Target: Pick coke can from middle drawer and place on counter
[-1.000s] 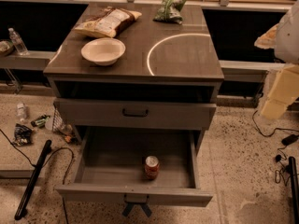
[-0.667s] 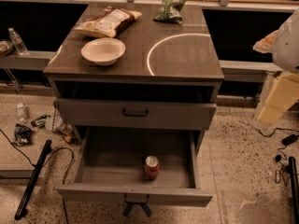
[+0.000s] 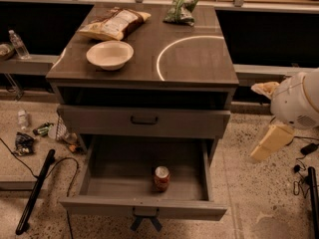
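The coke can (image 3: 161,178), red with a silver top, stands upright on the bare floor of the open middle drawer (image 3: 99,180), near its front and a little right of centre. The counter (image 3: 199,59) is the dark wood-grain top above, marked with a white arc. My gripper (image 3: 271,142) shows as a cream-coloured piece under the white rounded arm (image 3: 299,101), at the right edge of the camera view. It hangs off the cabinet's right side at about drawer height, well apart from the can and holding nothing I can see.
On the counter are a white bowl (image 3: 109,55), a chip bag (image 3: 114,23) and a green bag (image 3: 182,6). A shut drawer with a black handle (image 3: 144,119) sits above the open one. Bottles, wrappers and a black pole (image 3: 35,190) lie on the floor at left, cables (image 3: 306,183) at right.
My arm and gripper have come down and a little to the left along the cabinet's right side. The can, drawer and counter items have not moved.
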`<action>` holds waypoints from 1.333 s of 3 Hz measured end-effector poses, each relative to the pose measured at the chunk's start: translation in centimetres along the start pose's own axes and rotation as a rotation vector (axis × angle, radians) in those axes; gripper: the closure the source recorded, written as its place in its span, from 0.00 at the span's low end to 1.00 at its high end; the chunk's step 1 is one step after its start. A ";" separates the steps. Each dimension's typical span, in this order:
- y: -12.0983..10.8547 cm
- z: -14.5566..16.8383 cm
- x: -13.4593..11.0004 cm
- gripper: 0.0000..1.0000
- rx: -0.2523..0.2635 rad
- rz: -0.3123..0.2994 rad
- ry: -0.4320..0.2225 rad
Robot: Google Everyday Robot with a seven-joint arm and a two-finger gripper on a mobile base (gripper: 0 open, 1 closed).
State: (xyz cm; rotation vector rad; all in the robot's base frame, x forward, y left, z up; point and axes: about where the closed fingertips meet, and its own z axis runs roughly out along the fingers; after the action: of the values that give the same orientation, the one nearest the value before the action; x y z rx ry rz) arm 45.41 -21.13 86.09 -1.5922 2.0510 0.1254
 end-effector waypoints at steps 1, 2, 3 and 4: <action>-0.4 -0.8 -0.6 0.00 0.018 -0.008 0.010; 0.1 0.6 -0.3 0.00 0.008 0.021 -0.011; 1.8 7.3 1.6 0.00 -0.015 0.121 -0.127; 2.7 14.0 2.9 0.00 -0.034 0.182 -0.254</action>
State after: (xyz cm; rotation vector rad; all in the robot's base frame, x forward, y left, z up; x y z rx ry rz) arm 47.42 -17.47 72.17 -1.3299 1.9970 0.4092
